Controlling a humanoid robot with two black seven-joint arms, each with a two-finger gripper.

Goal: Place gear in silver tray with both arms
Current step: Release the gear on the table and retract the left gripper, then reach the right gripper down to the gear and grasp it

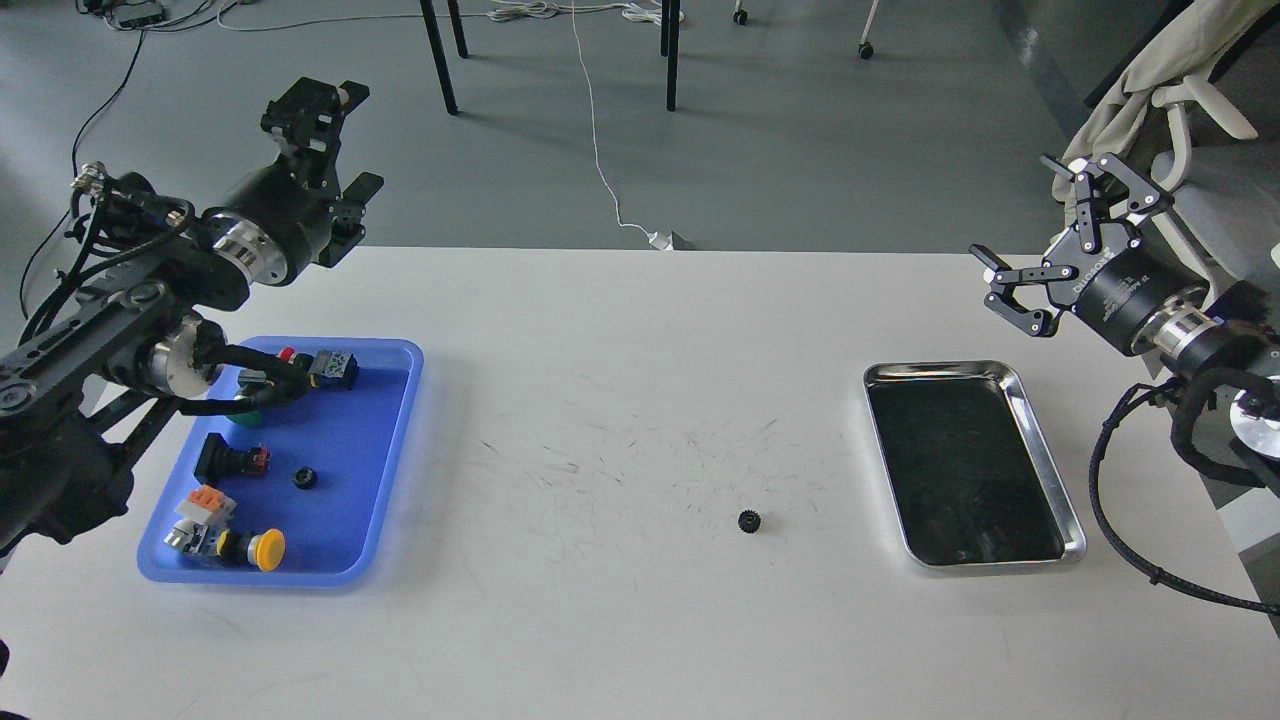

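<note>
While both arms hang clear of the work surface, the small black gear lies alone on the bare white table, toward the near edge and somewhat right of centre, touching nothing. Just right of it, apart by a strip of bare tabletop, the silver tray sits close to the right edge, its long side running near to far, dark bottom showing no part inside. Near the left edge the blue tray holds several switch parts: a yellow push button at its near end, a second small black gear around the middle, a green button partly hidden behind a cable at the far end. Farther back, at the far right corner, the right gripper hovers above the table beyond the silver tray, fingers spread wide, holding nothing. At the far left corner the left gripper is raised over the table's far edge, pointing away; fingers look parted, nothing between them.
</note>
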